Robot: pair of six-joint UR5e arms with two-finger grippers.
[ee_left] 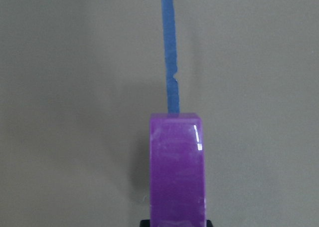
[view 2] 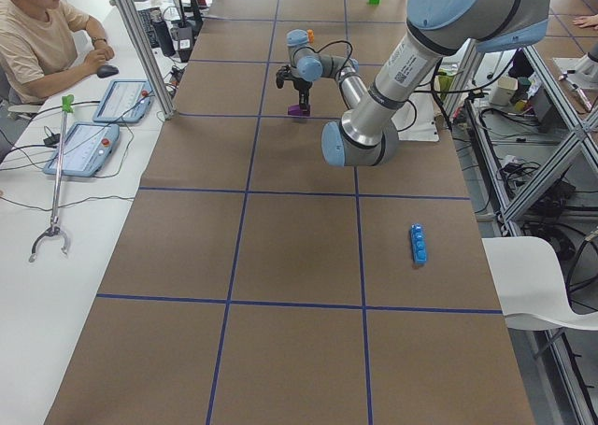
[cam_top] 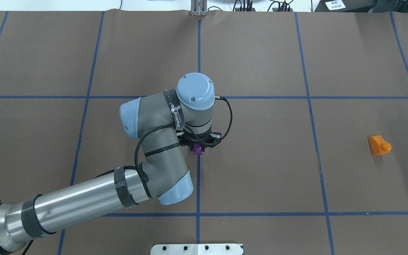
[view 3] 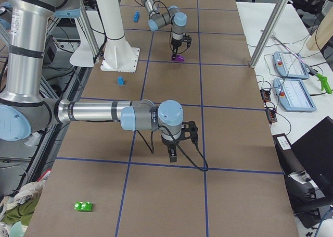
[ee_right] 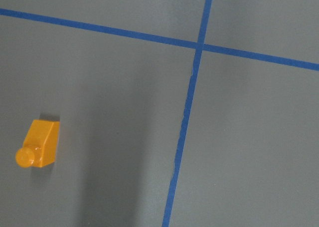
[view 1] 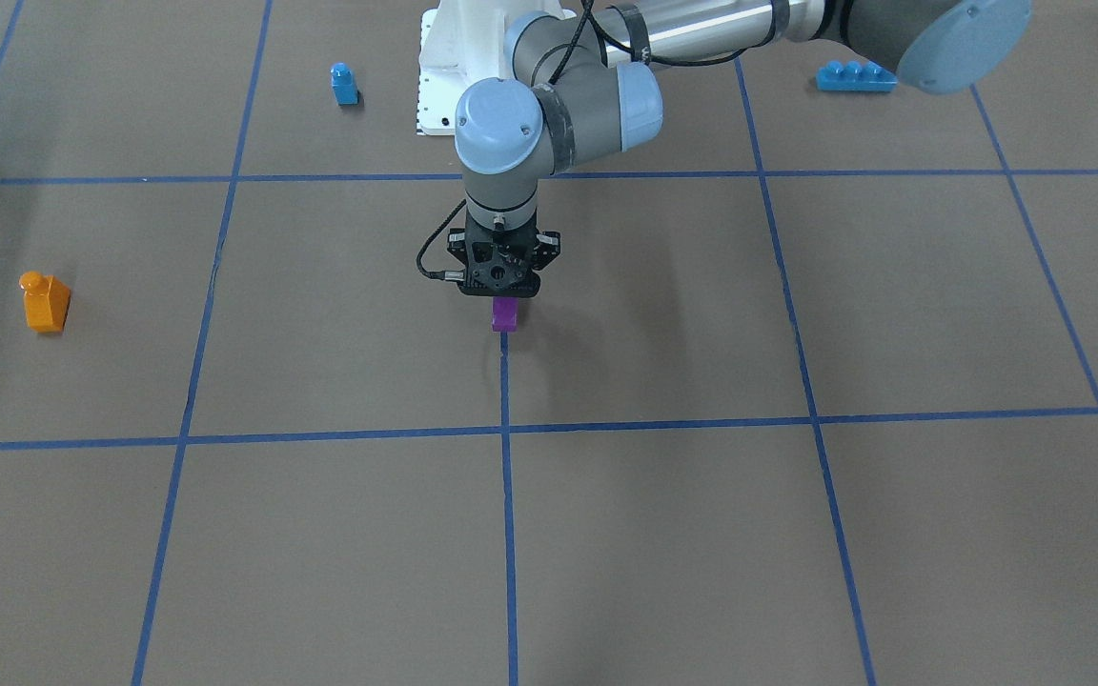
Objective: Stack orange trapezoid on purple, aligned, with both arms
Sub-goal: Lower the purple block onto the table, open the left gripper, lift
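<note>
The purple was held clamped in the left end effector at mid-table. The orange lay on its side, far right. The right end effector's opening could not be told.

Robotics lab: taped-grid table, seated operator, teach pendants.

Left pincer downward, tight on purple

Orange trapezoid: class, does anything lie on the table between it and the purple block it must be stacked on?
Nothing visible lies between them: only bare table and blue tape lines separate the orange trapezoid from the purple block. However, the left gripper, closed on the purple block, covers its top.
</note>
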